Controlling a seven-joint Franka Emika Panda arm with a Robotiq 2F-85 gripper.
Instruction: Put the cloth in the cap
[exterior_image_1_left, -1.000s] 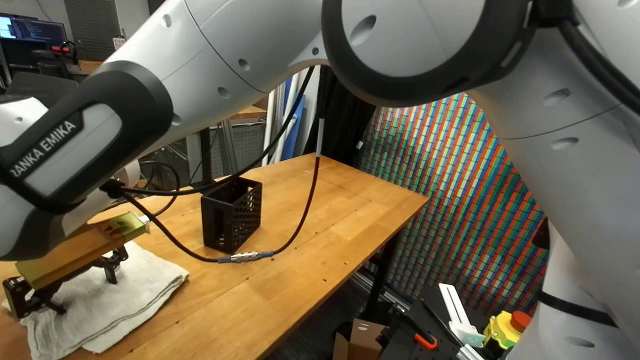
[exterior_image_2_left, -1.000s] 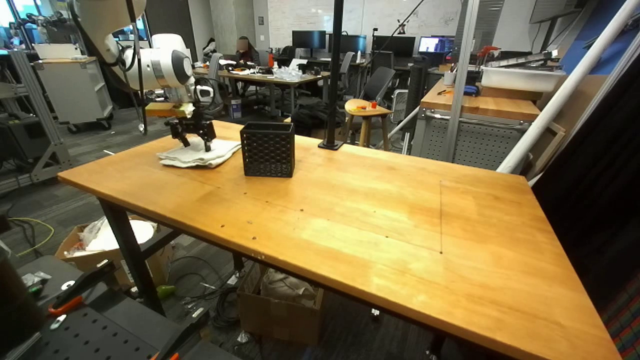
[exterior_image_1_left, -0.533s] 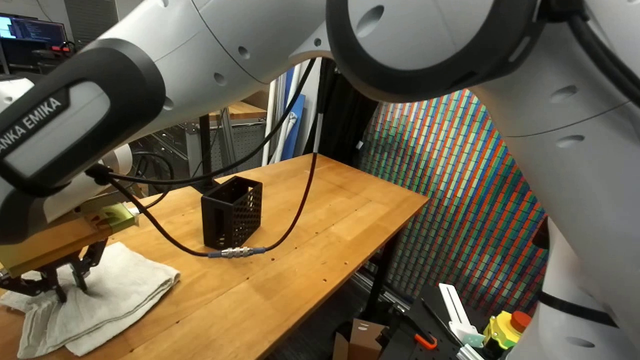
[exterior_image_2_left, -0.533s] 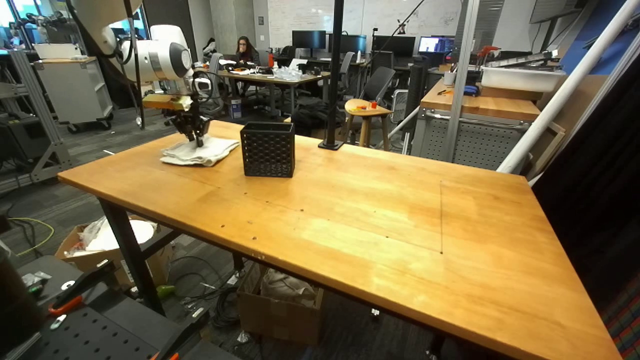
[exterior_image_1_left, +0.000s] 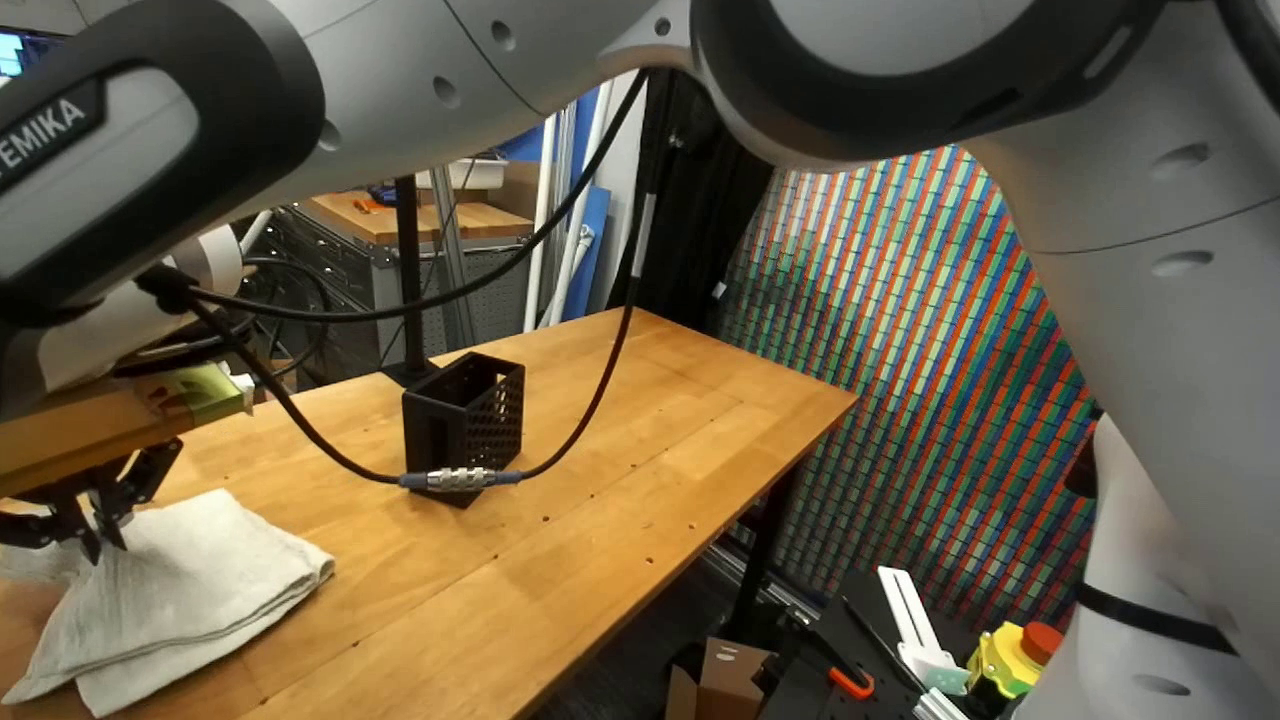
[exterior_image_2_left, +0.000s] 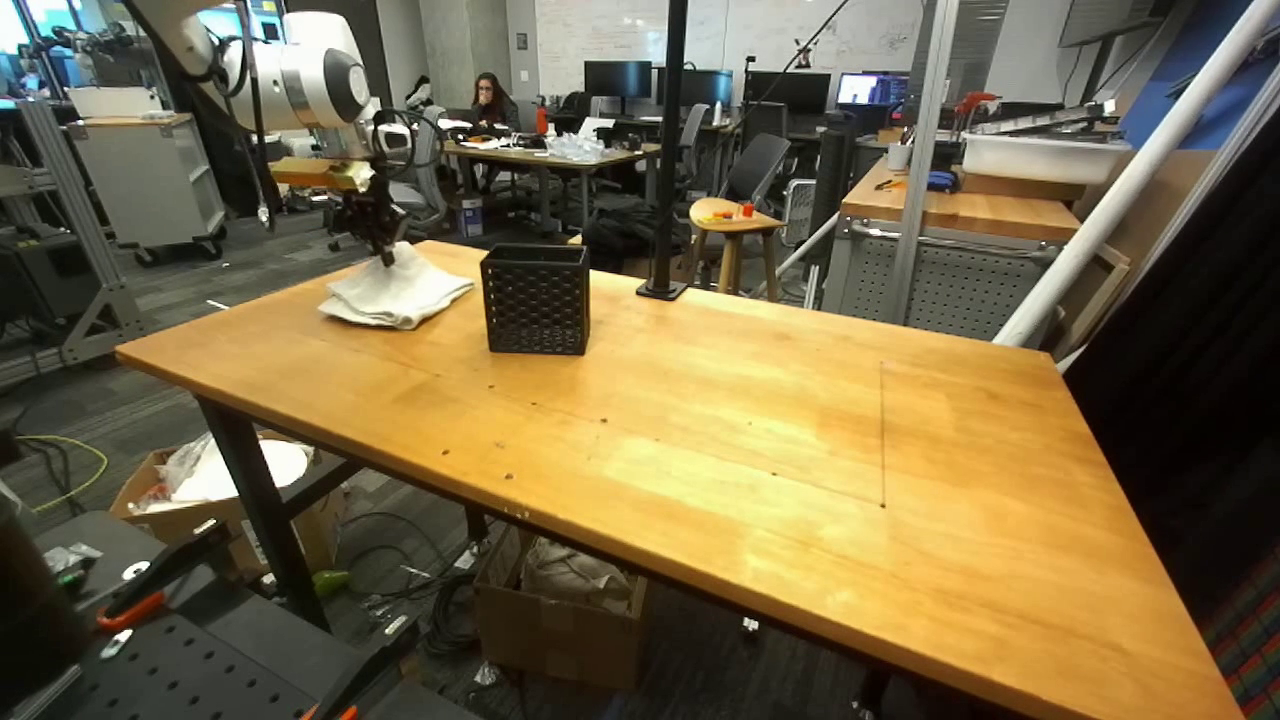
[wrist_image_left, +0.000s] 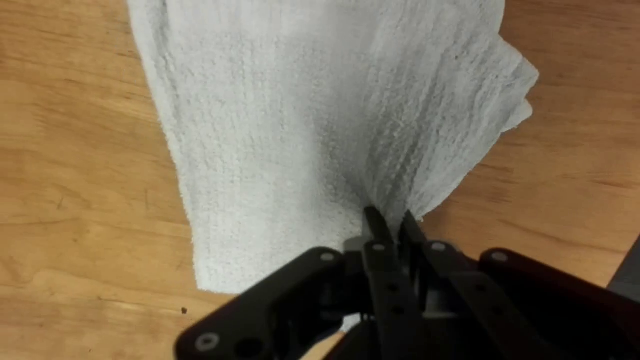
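Note:
A folded white cloth (wrist_image_left: 260, 125) lies mostly on the wooden table, with a pinched part pulled up into a peak. My gripper (wrist_image_left: 392, 220) is shut on that raised part, and creases run from its fingertips across the cloth. In both exterior views the gripper (exterior_image_1_left: 105, 545) (exterior_image_2_left: 388, 258) points down, a little above the tabletop, while the rest of the cloth (exterior_image_1_left: 190, 600) (exterior_image_2_left: 400, 290) spreads below it. A black box with perforated sides and an open top (exterior_image_1_left: 460, 420) (exterior_image_2_left: 535, 300) stands upright beside the cloth. No cap as such is in view.
The wooden table (exterior_image_2_left: 760, 430) carries a black upright post (exterior_image_2_left: 665, 180) at its far edge, behind the box. In an exterior view, a cable with a metal connector (exterior_image_1_left: 460, 480) hangs from the arm in front of the box.
The gripper was open over the cloth one second ago. Its fingers have come together on the fabric and it has risen, drawing part of the cloth up. The box has stayed put.

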